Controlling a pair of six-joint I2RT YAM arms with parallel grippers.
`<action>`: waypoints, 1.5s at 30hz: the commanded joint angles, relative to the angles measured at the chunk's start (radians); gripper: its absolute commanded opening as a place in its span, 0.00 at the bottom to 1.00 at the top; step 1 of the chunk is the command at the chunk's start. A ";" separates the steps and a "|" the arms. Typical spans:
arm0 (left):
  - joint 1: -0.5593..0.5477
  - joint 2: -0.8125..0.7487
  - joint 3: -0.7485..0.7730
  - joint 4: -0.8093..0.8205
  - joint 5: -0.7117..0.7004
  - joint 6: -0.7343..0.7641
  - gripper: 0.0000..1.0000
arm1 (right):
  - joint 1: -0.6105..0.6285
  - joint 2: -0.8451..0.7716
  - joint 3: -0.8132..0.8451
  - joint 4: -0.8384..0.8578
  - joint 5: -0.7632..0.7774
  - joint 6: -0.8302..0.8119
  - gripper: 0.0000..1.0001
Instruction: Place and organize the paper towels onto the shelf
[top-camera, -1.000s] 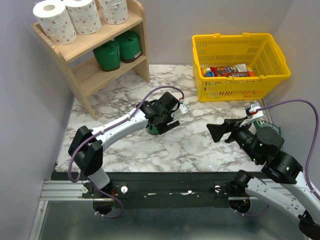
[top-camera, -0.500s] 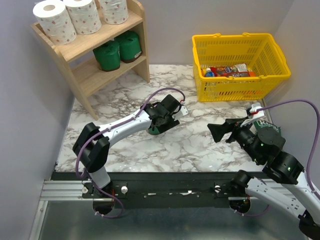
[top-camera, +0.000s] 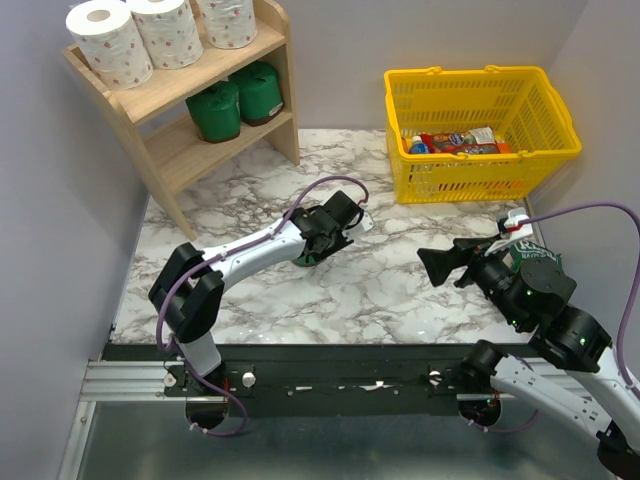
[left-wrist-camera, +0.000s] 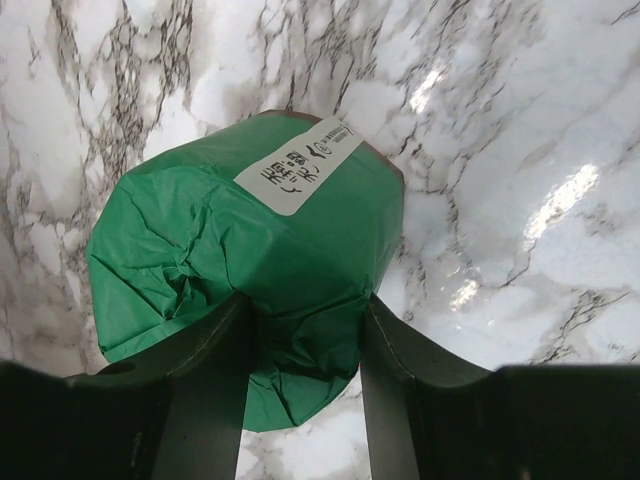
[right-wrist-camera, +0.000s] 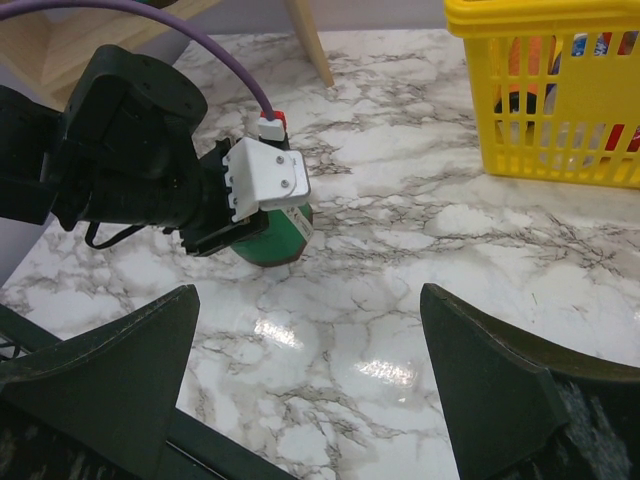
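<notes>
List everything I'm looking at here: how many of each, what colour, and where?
White rolls: three, white with pink spots, top tier of the shelf.
Green rolls: two, dark green, lower tier.
Green roll: one, dark green with a white label, on the table, gripped.
Shelf: one, light wood, far left.
Basket: one, yellow, far right.
Snack packets: several, colourful, inside the basket.
Green packet: one, mostly hidden by the right arm.
Table: one, white marble.
Cables: two, purple, one along each arm.
Left fingers: black, closed on the green roll.
Right fingers: black, spread wide, holding nothing.
</notes>
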 joint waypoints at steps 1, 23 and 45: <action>0.004 -0.116 0.028 -0.085 -0.148 -0.016 0.46 | 0.001 -0.014 0.021 -0.029 0.018 -0.010 1.00; 0.354 -0.282 0.279 -0.085 -0.389 0.278 0.47 | 0.000 -0.028 -0.025 -0.017 -0.151 0.076 1.00; 0.480 -0.170 0.303 0.039 -0.482 0.387 0.50 | 0.000 -0.014 -0.017 0.028 -0.131 0.010 1.00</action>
